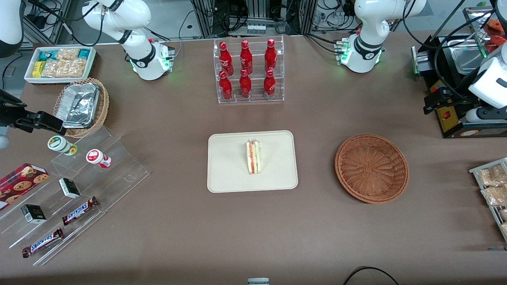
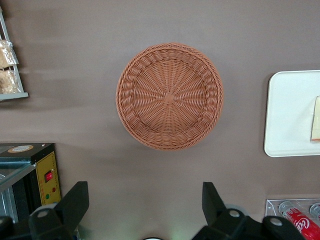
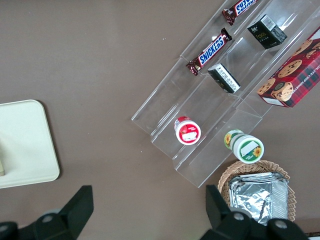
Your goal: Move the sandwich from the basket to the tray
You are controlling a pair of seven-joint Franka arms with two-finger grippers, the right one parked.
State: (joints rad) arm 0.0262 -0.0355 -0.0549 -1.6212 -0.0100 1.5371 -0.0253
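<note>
Standing on its long edge near the middle of the cream tray [image 1: 229, 174], sandwich [image 1: 253, 157] with orange-red and green filling layers facing up. Well apart toward the working arm's end of the table, round reddish-brown basket [image 1: 371, 168], holding nothing. High above that basket, looking straight down into it, left gripper [image 2: 145, 200], jaws spread wide, gripping nothing.

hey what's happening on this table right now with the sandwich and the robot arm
The sandwich lies on the cream tray, and the brown wicker basket beside it holds nothing. The left arm's gripper is open, grips nothing, and hangs high above the table near the basket, toward the working arm's end. The move looks done.
</note>
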